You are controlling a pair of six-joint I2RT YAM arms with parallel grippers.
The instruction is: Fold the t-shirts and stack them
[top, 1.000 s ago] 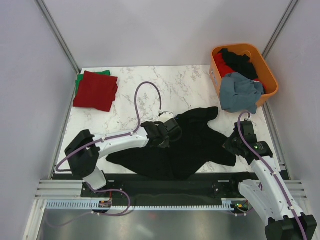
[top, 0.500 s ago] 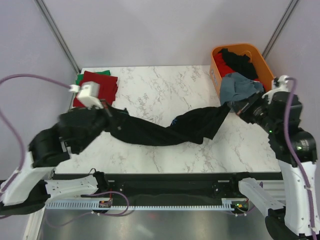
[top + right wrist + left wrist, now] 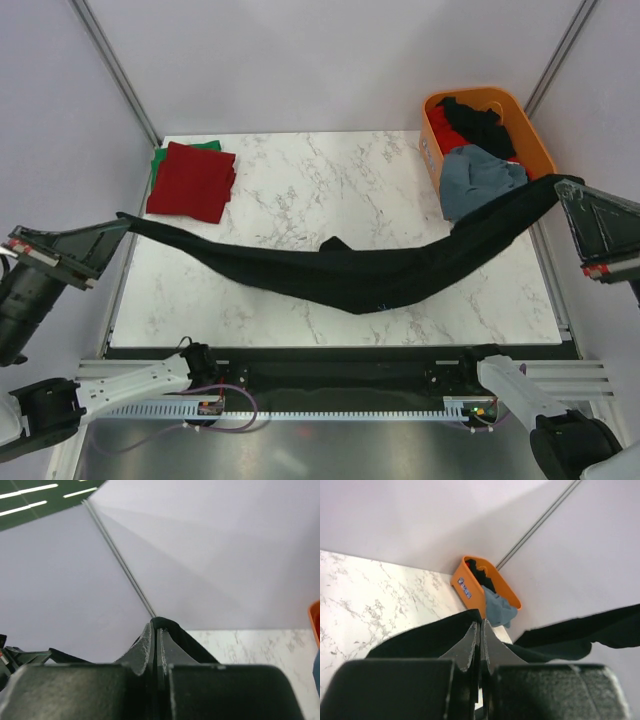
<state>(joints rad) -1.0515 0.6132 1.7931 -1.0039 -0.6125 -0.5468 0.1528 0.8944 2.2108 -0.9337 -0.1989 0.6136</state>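
Left gripper (image 3: 480, 630) is pressed together on one end of the black shirt (image 3: 350, 275); its wrist view shows dark cloth pinched between the closed fingers. Right gripper (image 3: 156, 629) is likewise clamped on the other end, with black fabric draped over its tips. Between the two, the shirt hangs as a long twisted band, sagging in the middle towards the table (image 3: 330, 180). Whether the lowest part touches the marble I cannot tell.

Beyond the left gripper, at the far corner on that side, a folded red shirt (image 3: 192, 180) lies on top of a green shirt (image 3: 158, 160), of which only an edge shows. Those two look finished and stacked.

Just beside the right gripper, a grey-blue shirt (image 3: 480, 180) spills over the near rim of the basket (image 3: 543, 160). Deeper in the basket lie black cloth (image 3: 480, 122) and a bit of red cloth (image 3: 446, 128), all unfolded.

By my reading the task is not yet half done: two shirts are stacked, and one is in the air being stretched out ahead of folding. It has yet to be laid flat, folded and moved to the pile, and at least three more garments wait at the basket.
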